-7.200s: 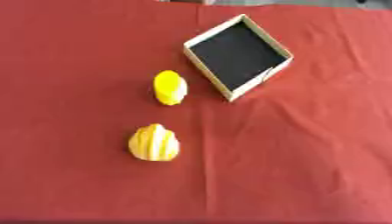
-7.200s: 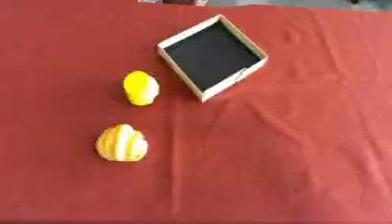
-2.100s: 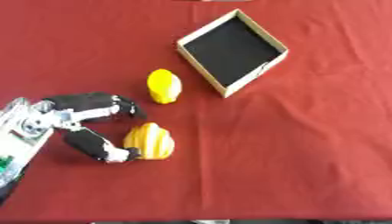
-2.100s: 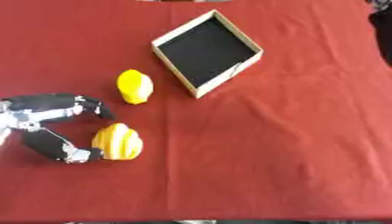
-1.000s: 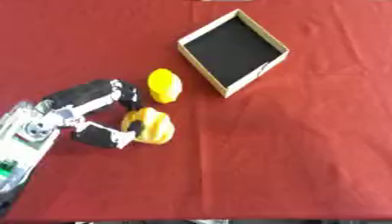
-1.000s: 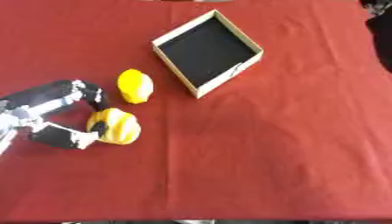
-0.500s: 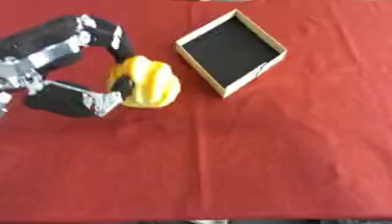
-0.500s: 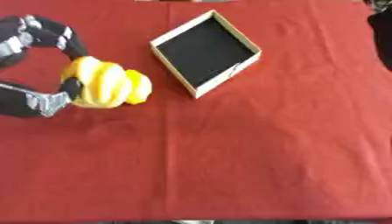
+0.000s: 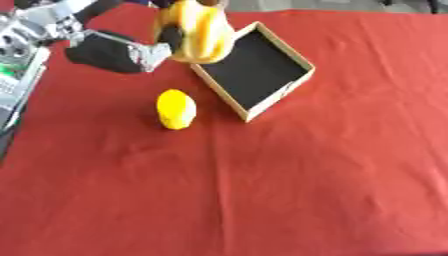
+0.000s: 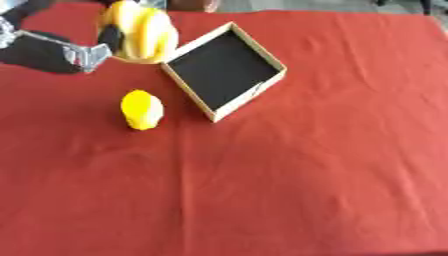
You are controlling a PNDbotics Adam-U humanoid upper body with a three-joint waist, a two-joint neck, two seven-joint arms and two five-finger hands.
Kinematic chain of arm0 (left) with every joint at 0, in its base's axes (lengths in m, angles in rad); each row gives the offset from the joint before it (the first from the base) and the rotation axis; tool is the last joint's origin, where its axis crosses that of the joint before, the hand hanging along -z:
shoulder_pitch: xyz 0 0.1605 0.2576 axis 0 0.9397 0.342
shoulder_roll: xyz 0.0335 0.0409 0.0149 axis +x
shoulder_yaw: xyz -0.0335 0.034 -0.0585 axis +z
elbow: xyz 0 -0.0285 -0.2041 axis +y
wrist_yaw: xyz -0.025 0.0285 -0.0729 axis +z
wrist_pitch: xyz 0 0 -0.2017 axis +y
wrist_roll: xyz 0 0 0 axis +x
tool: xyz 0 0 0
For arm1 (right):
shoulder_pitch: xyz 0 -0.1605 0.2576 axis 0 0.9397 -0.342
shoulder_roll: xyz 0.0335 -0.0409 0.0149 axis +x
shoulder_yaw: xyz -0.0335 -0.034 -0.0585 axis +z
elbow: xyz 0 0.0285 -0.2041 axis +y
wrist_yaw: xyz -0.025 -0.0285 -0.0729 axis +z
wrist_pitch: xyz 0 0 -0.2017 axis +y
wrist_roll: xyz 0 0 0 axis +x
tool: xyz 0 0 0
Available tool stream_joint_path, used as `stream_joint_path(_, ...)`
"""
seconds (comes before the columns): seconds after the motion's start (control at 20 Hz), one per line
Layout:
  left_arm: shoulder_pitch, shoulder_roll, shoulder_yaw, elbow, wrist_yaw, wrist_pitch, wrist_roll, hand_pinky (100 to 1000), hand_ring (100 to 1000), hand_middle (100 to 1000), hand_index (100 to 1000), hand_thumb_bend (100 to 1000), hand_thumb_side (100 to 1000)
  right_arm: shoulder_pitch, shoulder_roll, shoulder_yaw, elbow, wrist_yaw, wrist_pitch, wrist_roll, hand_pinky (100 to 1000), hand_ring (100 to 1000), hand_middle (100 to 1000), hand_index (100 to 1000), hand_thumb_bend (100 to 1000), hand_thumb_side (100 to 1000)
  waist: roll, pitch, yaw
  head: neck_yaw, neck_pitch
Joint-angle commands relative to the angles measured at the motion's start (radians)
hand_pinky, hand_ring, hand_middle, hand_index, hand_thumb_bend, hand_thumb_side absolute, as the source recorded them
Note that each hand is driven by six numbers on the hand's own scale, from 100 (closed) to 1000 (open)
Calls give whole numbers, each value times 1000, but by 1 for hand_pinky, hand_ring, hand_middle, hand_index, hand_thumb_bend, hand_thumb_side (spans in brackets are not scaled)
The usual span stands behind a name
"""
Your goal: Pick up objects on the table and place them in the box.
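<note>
Left robot hand [image 9: 109, 50] grips striped yellow object [image 9: 201, 32] above box [image 9: 255, 70] edge.

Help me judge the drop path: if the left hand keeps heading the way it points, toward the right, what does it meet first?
Probably the open box. The left hand, curled round the striped yellow object, sits at the box's far-left rim, so the black interior comes next. Its height above the rim is unclear.

Left hand [image 9: 114, 50] raised, fingers curled closed.
</note>
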Motion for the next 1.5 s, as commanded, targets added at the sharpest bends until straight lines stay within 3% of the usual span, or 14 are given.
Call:
stream_joint_path(0.05, -48, -32, 37, 86, -70, -42, 39, 710, 621, 602, 627, 100, 188, -31, -3, 4, -16, -26, -1, 12, 899, 839, 636, 786, 100, 470, -1, -10, -25, 43, -32)
stream_joint_path(0.45, -103, -83, 108, 314, -247, -76, 150, 716, 625, 610, 637, 100, 173, -91, 60, 26, -16, -67, 37, 56, 905, 845, 633, 784, 100, 476, -5, 30, -126, 127, -55)
stream_joint_path(0.5, -104, -87, 115, 339, -272, -76, 165, 716, 626, 611, 639, 100, 100, -94, 64, 27, -16, -70, 42, 61, 906, 845, 633, 783, 100, 477, -4, 32, -131, 131, -56)
stream_joint_path(0.55, -104, -90, 119, 361, -297, -78, 179, 716, 627, 612, 639, 100, 159, -96, 68, 28, -16, -73, 47, 65, 906, 845, 633, 783, 100, 477, -4, 34, -134, 133, -56)
stream_joint_path(0.85, -88, -110, 132, 466, -417, -91, 229, 729, 650, 631, 666, 100, 116, -100, 78, 28, -16, -79, 65, 79, 910, 848, 631, 782, 100, 480, 0, 38, -133, 136, -59)
stream_joint_path(1.05, -77, -125, 126, 494, -448, -125, 224, 790, 740, 722, 763, 100, 130, -93, 86, 28, -16, -74, 77, 88, 913, 851, 629, 781, 100, 482, 1, 41, -133, 135, -59)
stream_joint_path(1.15, -73, -127, 125, 504, -463, -144, 213, 866, 834, 809, 873, 100, 201, -89, 88, 27, -16, -72, 81, 90, 914, 852, 628, 780, 100, 482, 2, 41, -132, 133, -57)
stream_joint_path(1.25, -72, -126, 126, 507, -480, -163, 206, 938, 915, 880, 932, 171, 289, -87, 90, 27, -16, -70, 86, 92, 915, 853, 628, 780, 100, 484, 3, 39, -129, 131, -57)
stream_joint_path(1.3, -72, -125, 127, 504, -490, -171, 208, 984, 960, 913, 965, 291, 350, -86, 91, 28, -16, -70, 89, 94, 915, 853, 627, 779, 100, 483, 4, 38, -128, 130, -56)
stream_joint_path(1.4, -72, -121, 129, 496, -516, -182, 221, 1000, 978, 924, 983, 382, 407, -84, 92, 30, -16, -69, 93, 98, 915, 853, 626, 778, 100, 483, 4, 36, -126, 126, -57)
stream_joint_path(1.5, -70, -119, 132, 494, -536, -182, 236, 999, 978, 923, 991, 408, 427, -83, 93, 31, -16, -70, 95, 100, 915, 852, 625, 777, 100, 484, 4, 33, -125, 121, -59)
